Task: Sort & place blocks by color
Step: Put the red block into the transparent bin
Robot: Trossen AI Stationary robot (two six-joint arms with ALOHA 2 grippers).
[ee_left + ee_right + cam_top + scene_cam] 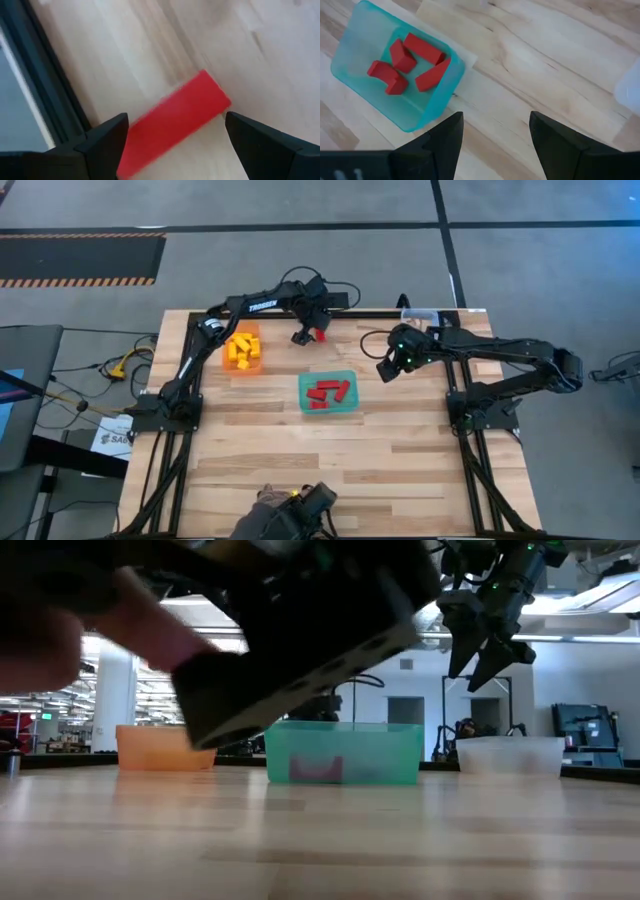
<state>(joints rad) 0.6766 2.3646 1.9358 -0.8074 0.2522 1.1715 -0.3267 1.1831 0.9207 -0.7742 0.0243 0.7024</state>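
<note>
Pale plank table (400,450) before open hall.

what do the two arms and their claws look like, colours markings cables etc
Both arms are dark, slim and jointed, on black frame bases at the table's sides. The left arm carries white lettering along one link, and black cables loop behind its wrist. The right arm shows small green lights near its wrist. The left claw and right claw each have two matte black, wedge-shaped fingers.
</note>
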